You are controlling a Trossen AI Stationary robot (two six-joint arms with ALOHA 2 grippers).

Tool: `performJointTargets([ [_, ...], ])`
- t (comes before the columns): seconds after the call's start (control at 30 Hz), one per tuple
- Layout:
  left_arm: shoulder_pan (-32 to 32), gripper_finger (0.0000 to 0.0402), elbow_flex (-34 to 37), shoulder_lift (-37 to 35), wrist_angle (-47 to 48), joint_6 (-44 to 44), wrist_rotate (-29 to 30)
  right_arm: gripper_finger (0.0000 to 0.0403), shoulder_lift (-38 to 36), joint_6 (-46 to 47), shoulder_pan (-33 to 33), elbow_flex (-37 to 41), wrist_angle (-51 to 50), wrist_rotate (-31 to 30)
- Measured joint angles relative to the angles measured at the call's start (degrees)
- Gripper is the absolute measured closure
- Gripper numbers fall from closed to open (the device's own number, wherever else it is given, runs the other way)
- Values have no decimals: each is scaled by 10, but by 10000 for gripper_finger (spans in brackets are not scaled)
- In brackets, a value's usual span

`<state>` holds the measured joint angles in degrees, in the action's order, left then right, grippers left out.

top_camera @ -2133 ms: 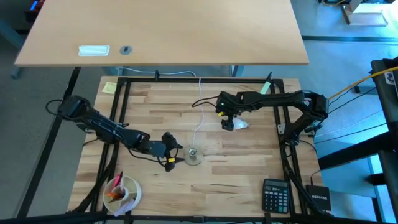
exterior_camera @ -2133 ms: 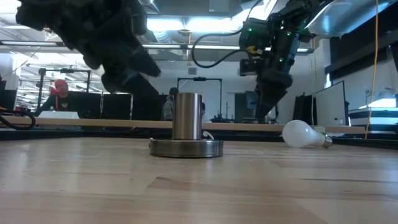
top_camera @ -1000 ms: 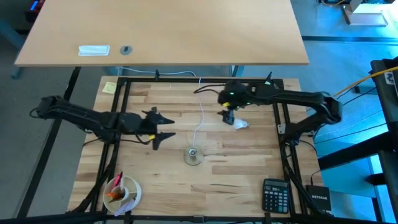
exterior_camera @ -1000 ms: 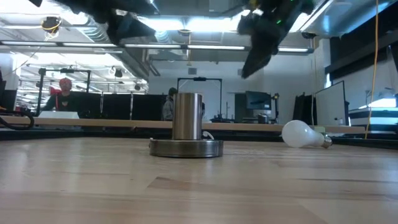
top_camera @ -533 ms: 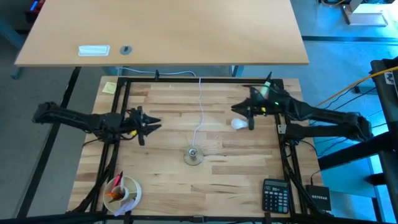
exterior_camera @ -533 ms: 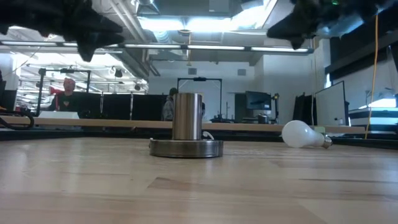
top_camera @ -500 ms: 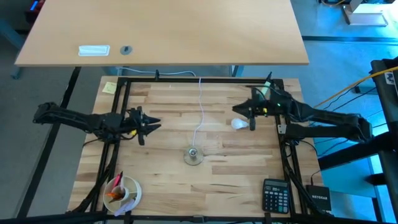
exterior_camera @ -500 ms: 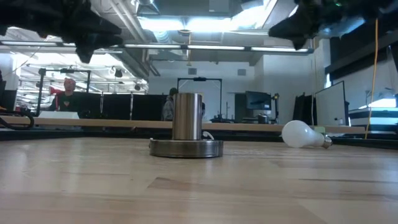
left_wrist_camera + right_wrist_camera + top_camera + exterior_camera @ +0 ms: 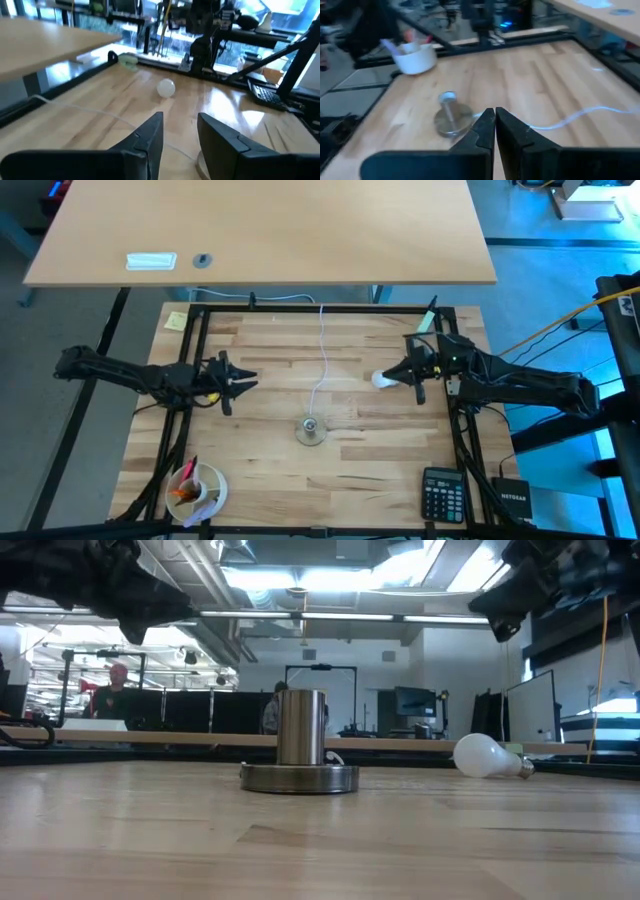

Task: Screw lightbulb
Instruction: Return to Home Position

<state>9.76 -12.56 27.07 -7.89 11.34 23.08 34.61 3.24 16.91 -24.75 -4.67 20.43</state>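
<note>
The white lightbulb point(image 9: 381, 380) lies on its side on the wooden table, right of centre; in the low view the lightbulb point(image 9: 488, 756) shows its screw base pointing right. The round metal socket point(image 9: 311, 430) stands near the middle on its flat disc, with a white cord point(image 9: 322, 350) running to the far edge. My right gripper point(image 9: 396, 370) hovers shut just right of the bulb, well above the table point(image 9: 497, 606). My left gripper point(image 9: 248, 380) hangs over the table's left part, its fingers point(image 9: 179, 120) a little apart with nothing between them.
A calculator point(image 9: 446, 492) lies at the near right corner and a white bowl point(image 9: 197, 488) with small items at the near left. A yellow note point(image 9: 176, 320) sits at the far left. Black frame rails point(image 9: 196, 360) run along the sides.
My left gripper has drawn back toward the table's left edge, and its fingers have come closer together. My right gripper has pulled away from above the bulb toward the right edge and risen. Bulb and socket have stayed in place.
</note>
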Motion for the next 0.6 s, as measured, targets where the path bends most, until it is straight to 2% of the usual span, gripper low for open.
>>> performJointTargets([
  [0.07, -1, 290, 23, -10, -39, -18, 0, 384, 0, 0, 0, 17, 26, 22],
  [0.23, 0, 290, 83, -42, -92, -29, -2, 384, -13, 14, 0, 61, 51, 6],
  [0.6, 0, 290, 120, -118, -79, -52, -4, 384, -80, 28, 0, 115, 54, -34],
])
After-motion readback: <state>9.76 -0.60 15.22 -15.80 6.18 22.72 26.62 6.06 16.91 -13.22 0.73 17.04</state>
